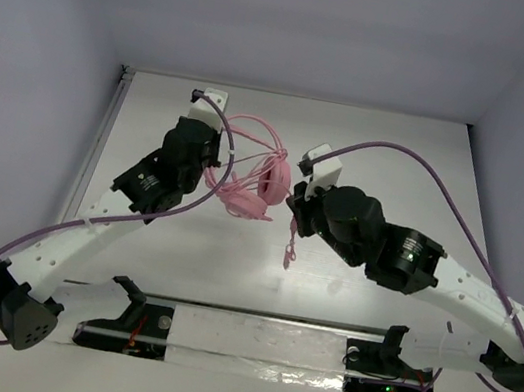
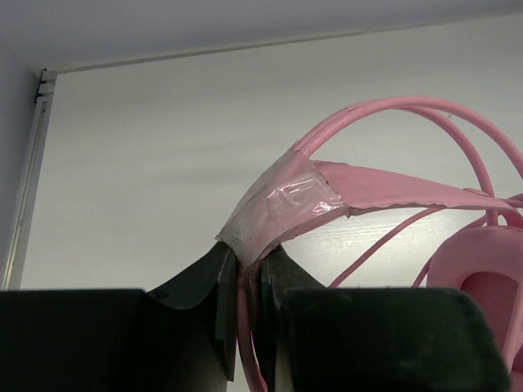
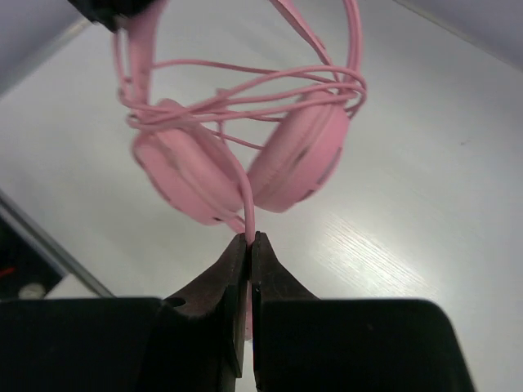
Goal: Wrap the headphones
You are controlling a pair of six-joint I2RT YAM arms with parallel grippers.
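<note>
Headphones pink; headband tape clear; my fingers black; table white, perhaps faintly grained; purple cable at 2 o'clock.

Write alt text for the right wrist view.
The right tool, shut, pinches the pink cord just below the headphones, with a white table behind. Cord loops wrap across both earcups.

The headphones look like smooth pink plastic with a glossy clear film around one headband end, the fingers are matt black, and the white bench shows faint grain.
</note>
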